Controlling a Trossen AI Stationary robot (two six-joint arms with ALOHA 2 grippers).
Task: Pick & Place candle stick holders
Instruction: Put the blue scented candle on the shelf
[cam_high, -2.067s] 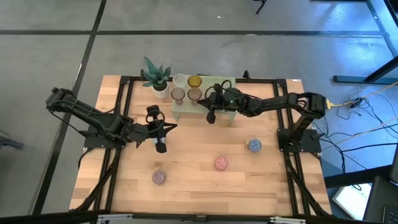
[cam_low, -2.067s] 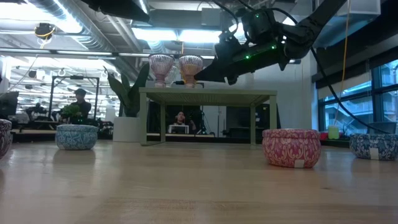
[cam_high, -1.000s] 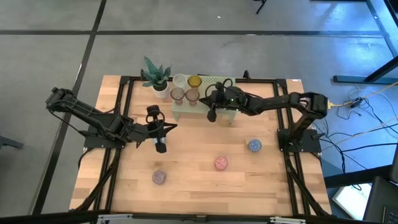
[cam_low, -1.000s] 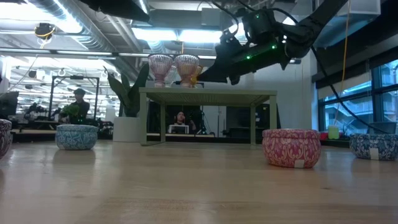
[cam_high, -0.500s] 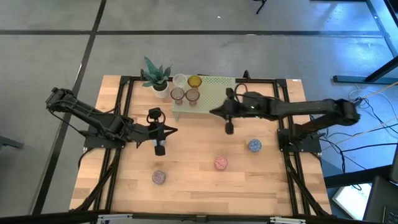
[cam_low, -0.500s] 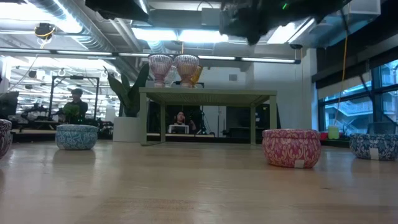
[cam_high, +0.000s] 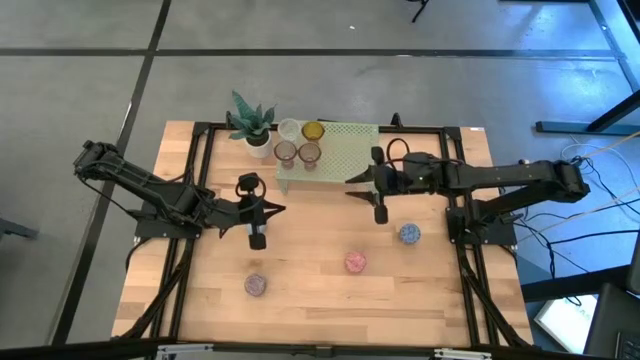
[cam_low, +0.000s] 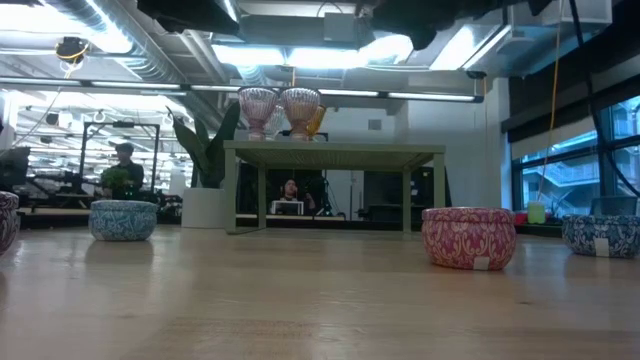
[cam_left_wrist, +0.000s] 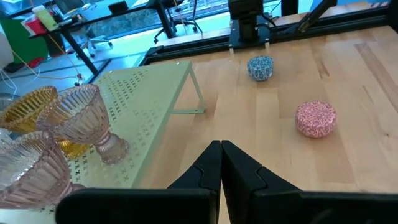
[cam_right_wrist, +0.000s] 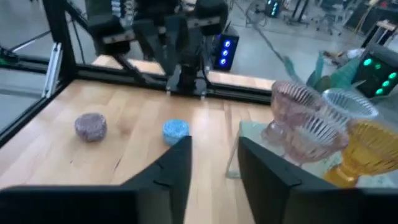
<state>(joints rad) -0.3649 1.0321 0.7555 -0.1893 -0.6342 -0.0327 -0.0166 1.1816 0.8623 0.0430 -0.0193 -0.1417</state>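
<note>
Several goblet-shaped glass candle stick holders, two pink (cam_high: 297, 153), one amber (cam_high: 313, 130) and one clear (cam_high: 289, 128), stand on their feet at the left end of the pale green perforated stand (cam_high: 345, 150). Small round holders sit on the table: blue (cam_high: 409, 233), pink (cam_high: 355, 262), mauve (cam_high: 256, 285), and another blue one (cam_right_wrist: 176, 129). My right gripper (cam_high: 349, 186) hovers open, high over the table in front of the stand, with nothing between its fingers (cam_right_wrist: 177, 168). My left gripper (cam_high: 278, 208) hangs shut and empty at mid-left, pointing toward the table's right edge.
A potted spiky plant (cam_high: 250, 122) stands at the stand's left end. Black frame rails (cam_high: 200, 180) run along both table sides. Bare wood lies between the two grippers and along the near edge. People (cam_low: 125, 165) show in the room beyond the table.
My right gripper has drawn back from the goblets on the stand toward the table's right and near edges, rising out of the low view's top. Its fingers have opened. The goblets stay upright on the stand.
</note>
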